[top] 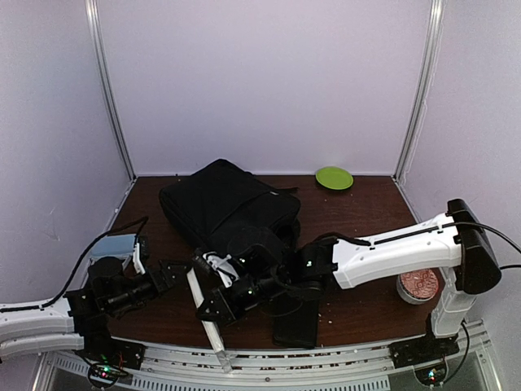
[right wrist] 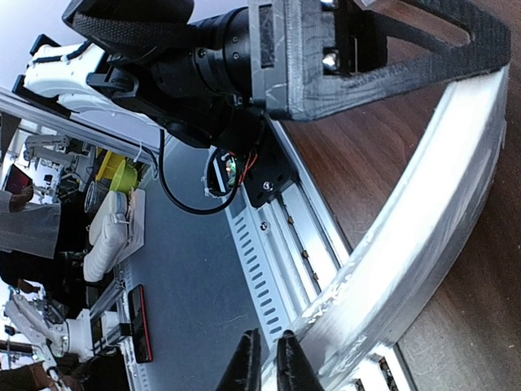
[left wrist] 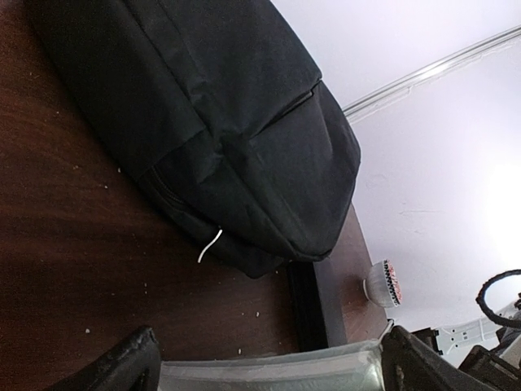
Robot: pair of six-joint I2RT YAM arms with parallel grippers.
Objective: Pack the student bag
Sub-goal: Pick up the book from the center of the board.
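Note:
The student bag [top: 220, 204] is a big black fabric bag lying flat at the back middle of the table; it fills the left wrist view [left wrist: 212, 106], with a white zip pull at its edge. A clear ruler [top: 220, 346] runs from in front of the bag to the near edge. My left gripper [top: 181, 273] is open wide at the ruler's far end. There the ruler [left wrist: 269, 373] spans from one of its fingers [left wrist: 130, 362] to the other. My right gripper [right wrist: 264, 358] is at the ruler's middle [top: 213, 308], jaws almost together on the ruler's thin edge [right wrist: 423, 220].
A slim flat black case [top: 297, 322] lies right of the ruler by the front edge. A small cup with a red-patterned top [top: 419, 287] stands at the right, and a green plate [top: 334, 177] at the back. The metal rail [right wrist: 301, 236] borders the table's front.

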